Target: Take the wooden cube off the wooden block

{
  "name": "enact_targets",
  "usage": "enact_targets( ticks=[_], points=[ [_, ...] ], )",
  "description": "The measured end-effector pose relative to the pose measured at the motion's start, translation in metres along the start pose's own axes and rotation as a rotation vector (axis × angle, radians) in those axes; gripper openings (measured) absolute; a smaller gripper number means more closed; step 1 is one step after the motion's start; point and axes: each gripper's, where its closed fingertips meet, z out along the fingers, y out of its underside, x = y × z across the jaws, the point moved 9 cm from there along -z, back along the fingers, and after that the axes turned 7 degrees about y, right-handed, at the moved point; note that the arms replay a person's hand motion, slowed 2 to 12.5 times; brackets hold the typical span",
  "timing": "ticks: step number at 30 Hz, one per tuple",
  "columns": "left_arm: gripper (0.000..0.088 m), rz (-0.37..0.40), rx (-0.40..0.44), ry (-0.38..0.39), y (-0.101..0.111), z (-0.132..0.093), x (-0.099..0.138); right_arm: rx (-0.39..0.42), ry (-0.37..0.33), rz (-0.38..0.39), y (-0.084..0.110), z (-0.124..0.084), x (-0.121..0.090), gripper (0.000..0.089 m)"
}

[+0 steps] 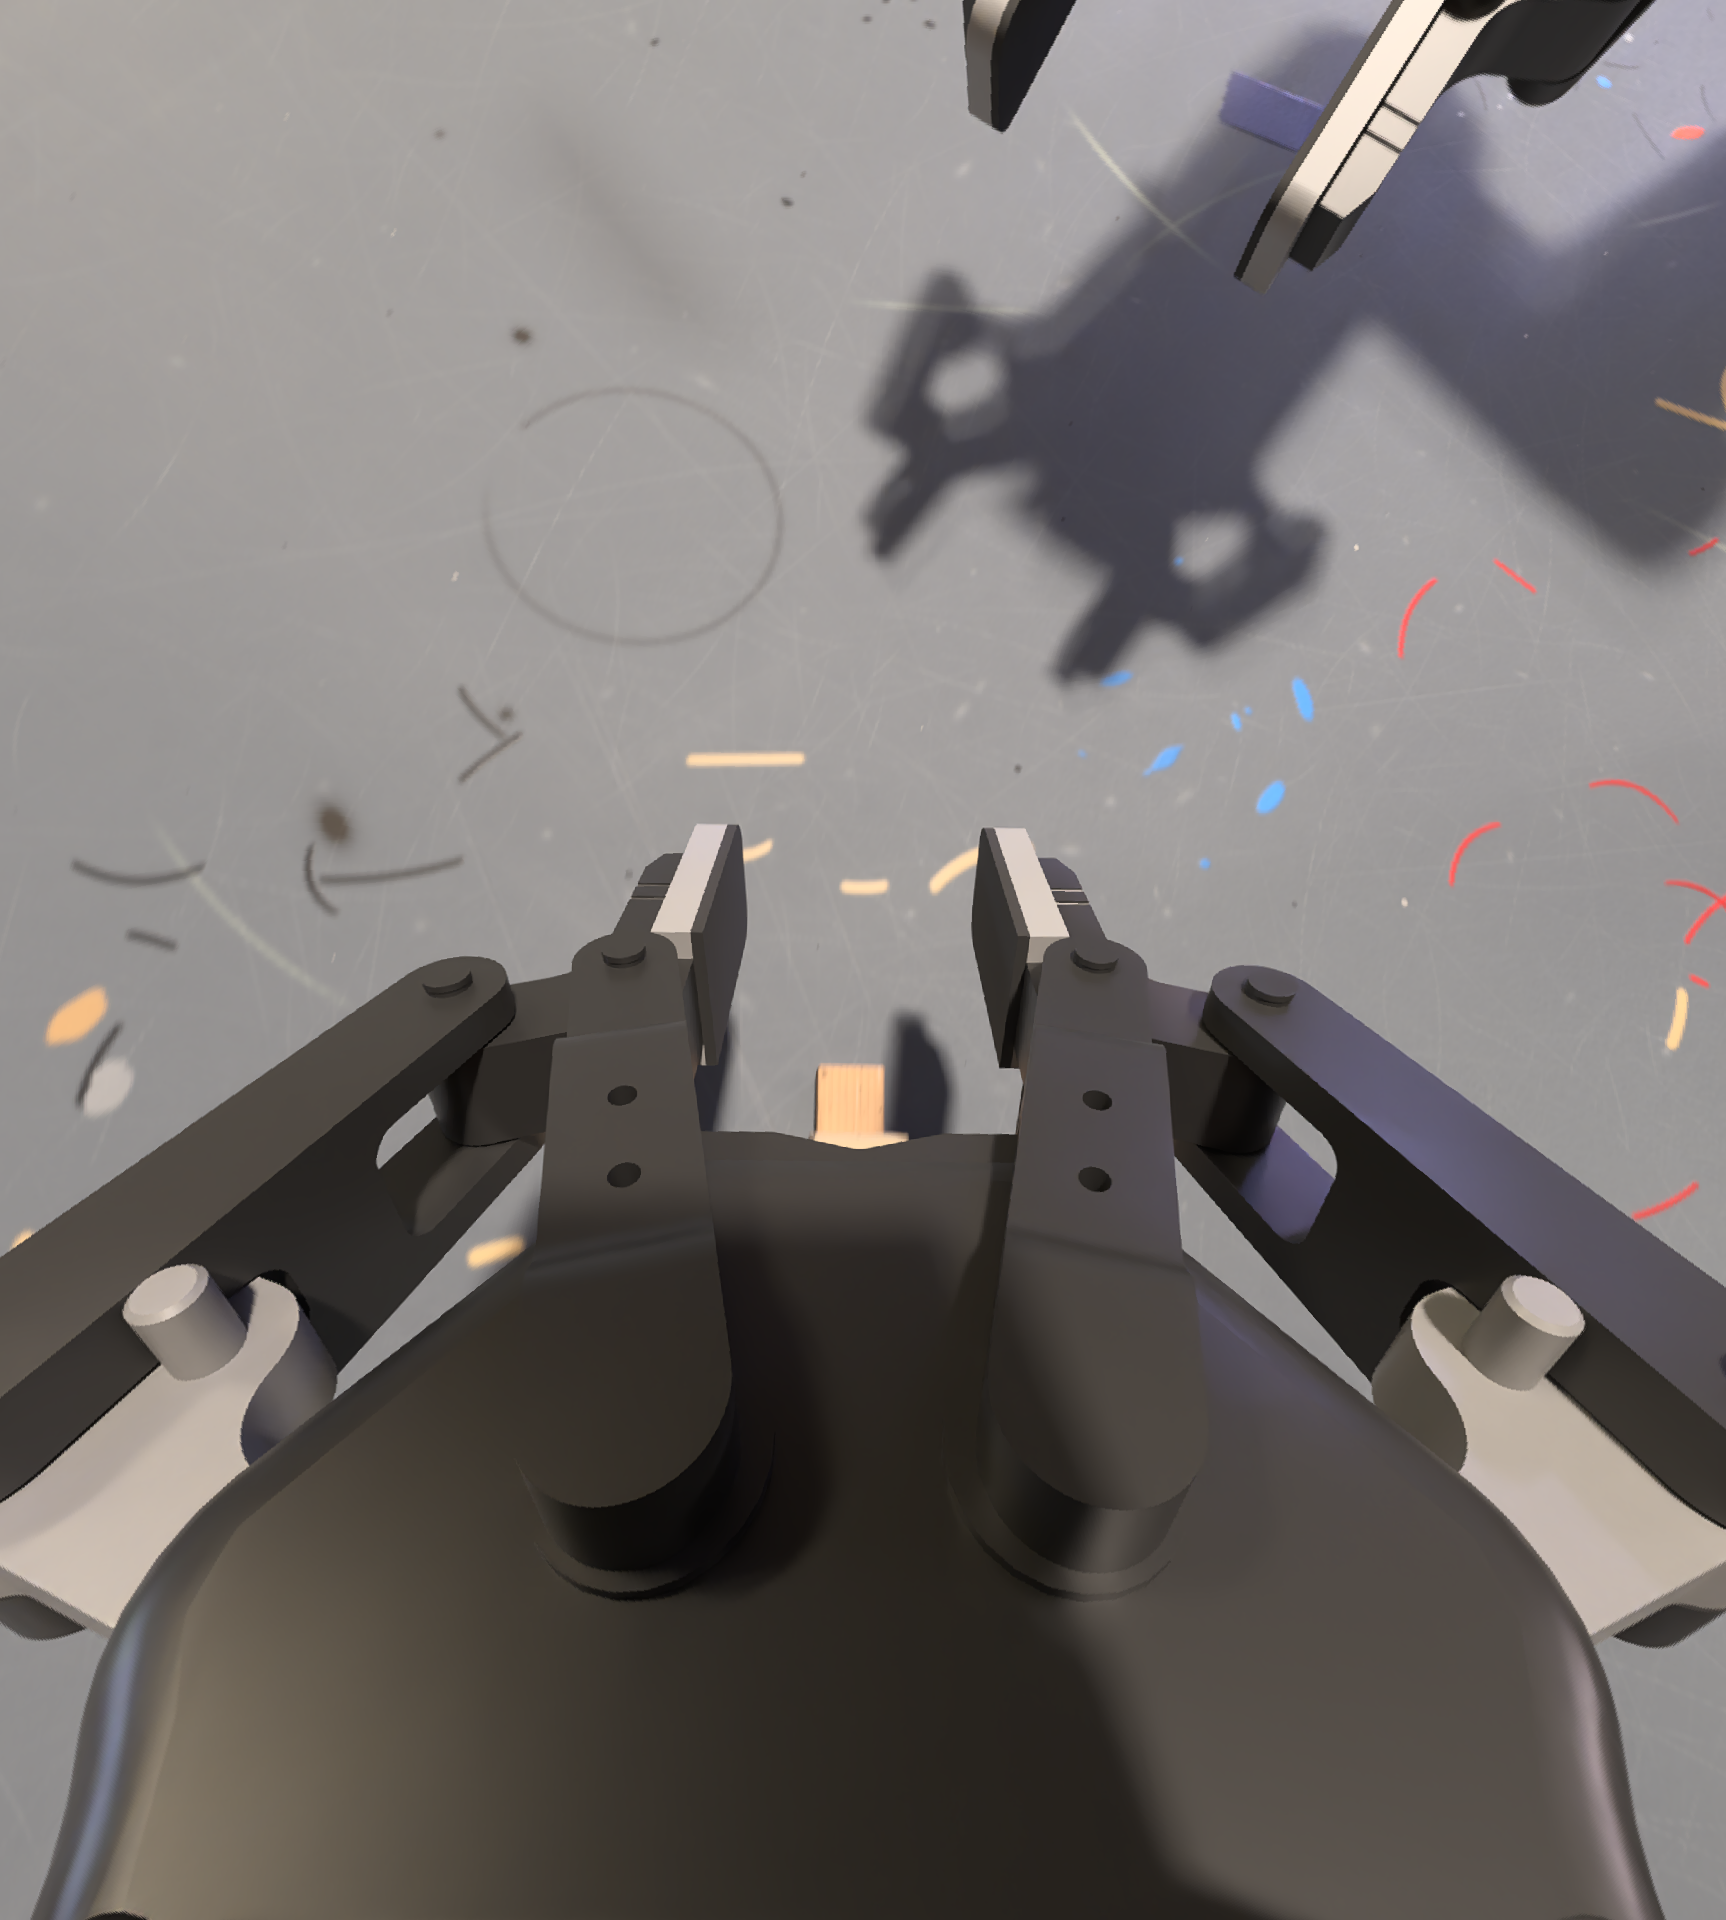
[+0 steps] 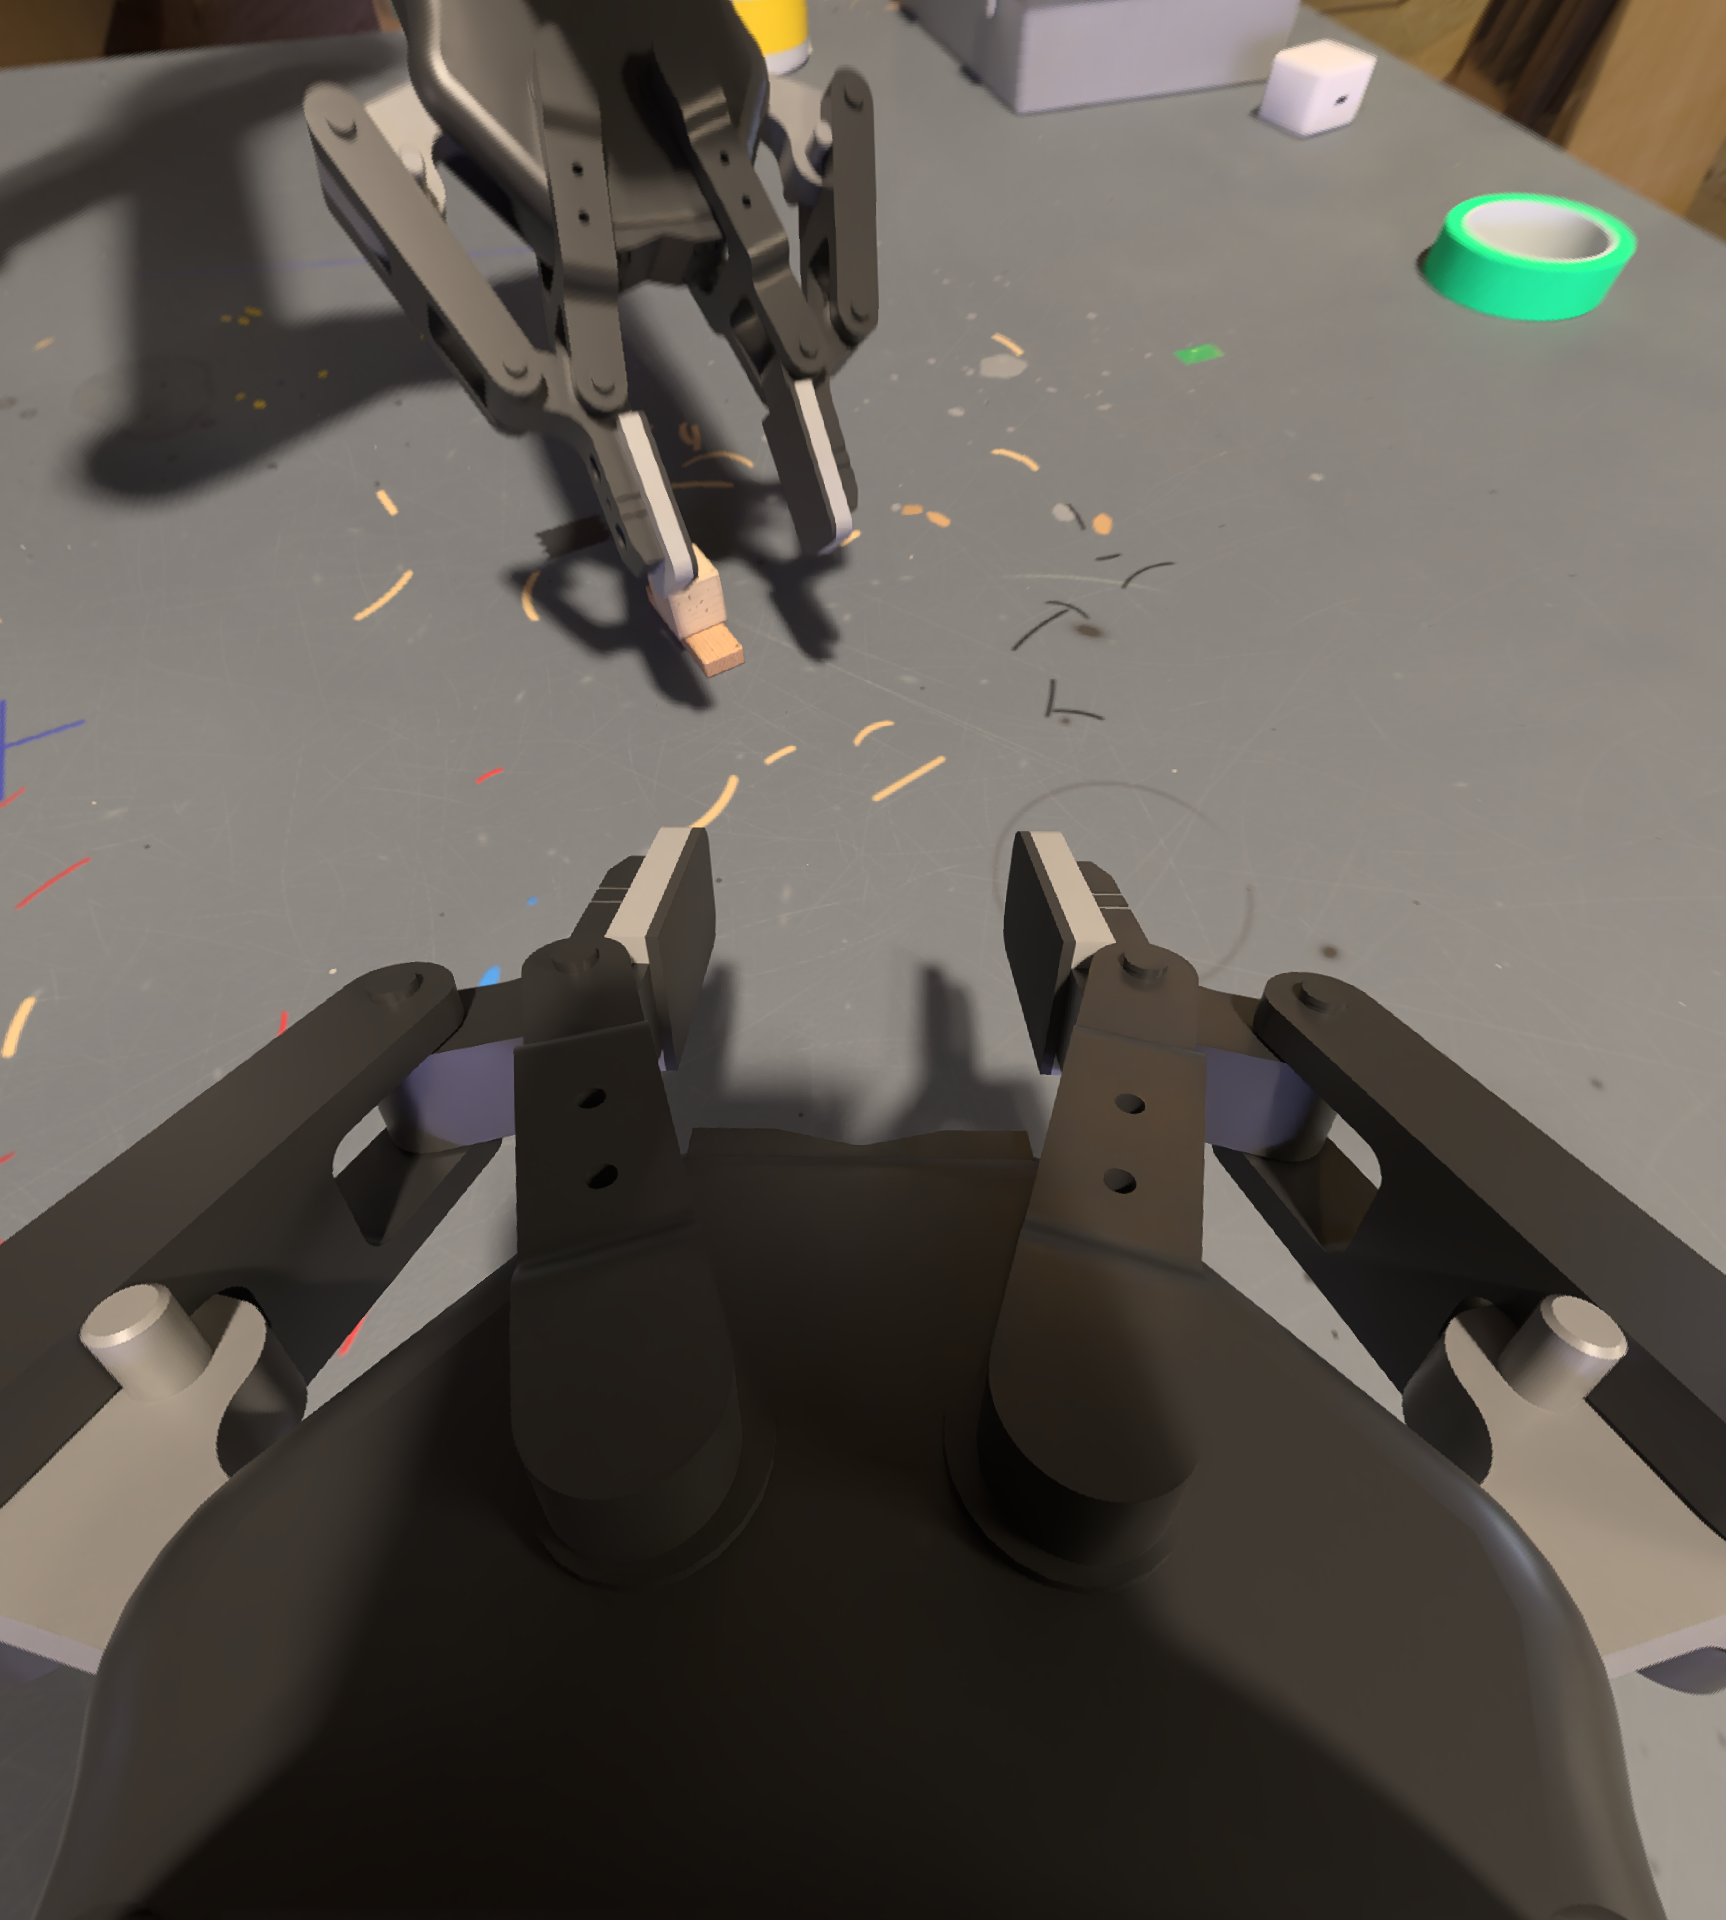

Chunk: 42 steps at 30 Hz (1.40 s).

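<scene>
In the right wrist view a pale wooden cube (image 2: 701, 601) sits on a thin orange-brown wooden block (image 2: 719, 651) lying flat on the grey table (image 2: 1254, 623). My left gripper (image 2: 750, 551) hangs over them, open and empty. One of its fingertips (image 2: 670, 556) is right at the cube; I cannot tell if it touches. In the left wrist view the left gripper (image 1: 859, 883) is open, and a small patch of the wood (image 1: 848, 1103) shows between the fingers at the palm's edge. My right gripper (image 2: 859, 894) is open and empty, nearer, above bare table.
A green tape roll (image 2: 1529, 255), a white cube (image 2: 1318, 85), a grey box (image 2: 1129, 52) and a yellow object (image 2: 776, 31) stand at the far side. The table's edge runs along the far right. The right gripper's fingers (image 1: 1337, 156) show at the top of the left wrist view.
</scene>
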Motion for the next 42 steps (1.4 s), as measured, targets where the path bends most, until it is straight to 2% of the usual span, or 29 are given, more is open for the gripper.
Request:
enact_targets(
  ticks=[8,15,24,30,36,42],
  points=[
    [0.0370,-0.090,-0.021,0.005,0.031,-0.024,-0.006,-0.065,-0.060,-0.054,-0.004,0.035,-0.002,0.0513],
    [0.0340,-0.112,-0.106,0.002,0.045,-0.028,-0.008,-0.060,-0.080,-0.056,-0.007,0.049,-0.005,0.0519],
    [0.0340,-0.076,-0.196,0.065,0.043,-0.014,0.001,-0.063,-0.077,-0.053,-0.006,0.049,-0.005,0.0527],
    [0.0317,-0.053,-0.226,0.041,0.041,-0.007,0.002,-0.055,-0.069,-0.044,-0.006,0.045,-0.004,0.0529],
    [0.0202,-0.040,-0.233,0.009,0.041,-0.006,0.001,-0.051,-0.061,-0.045,-0.006,0.041,-0.004,0.0531],
    [0.0204,-0.026,-0.232,0.001,0.041,-0.006,0.001,-0.044,-0.049,-0.047,-0.006,0.035,-0.004,0.0533]
  ],
)
